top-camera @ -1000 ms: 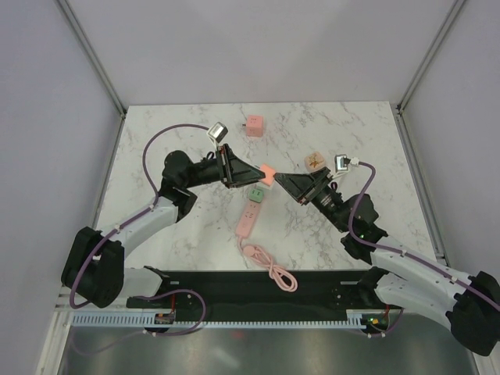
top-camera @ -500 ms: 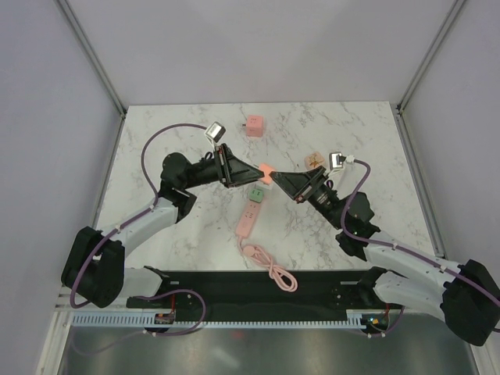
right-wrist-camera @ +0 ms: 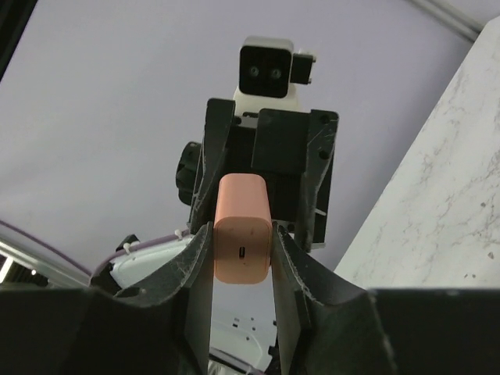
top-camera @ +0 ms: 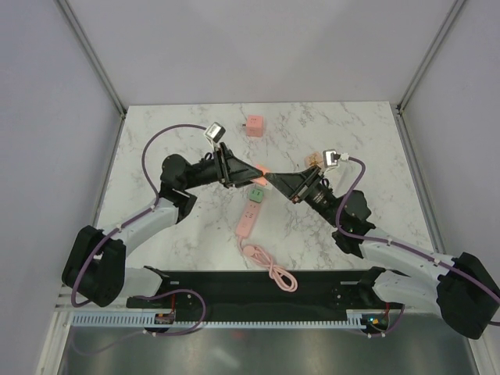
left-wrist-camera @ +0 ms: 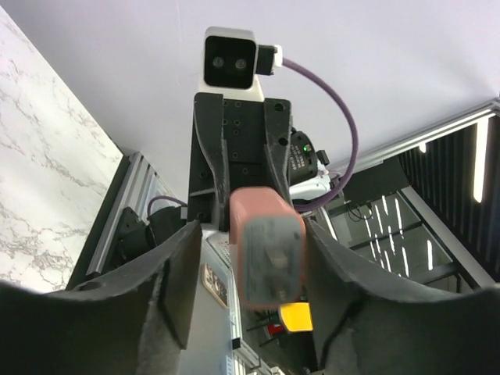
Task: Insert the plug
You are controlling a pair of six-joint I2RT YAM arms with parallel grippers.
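Between right gripper [right-wrist-camera: 241, 234] fingers: pink plug [right-wrist-camera: 243, 254], clamped on both sides | left gripper [left-wrist-camera: 251, 230]: jaws apart, loosely flanking the same plug.

Seen from above, the plug [top-camera: 266, 171] is only a small pink sliver between the left hand [top-camera: 256, 175] and the right hand [top-camera: 277, 180]. It is too small and too covered to show which fingers touch it, and the tan block [top-camera: 314, 158] beyond is half hidden behind the right wrist camera. In the left wrist view the plug's near face is blurred, so its pins cannot be made out, and the bottom edge cuts off both fingers [left-wrist-camera: 117, 312]. In the right wrist view the plug's far end is hidden against the left hand's dark body, and the right hand's fingers run off the bottom edge.
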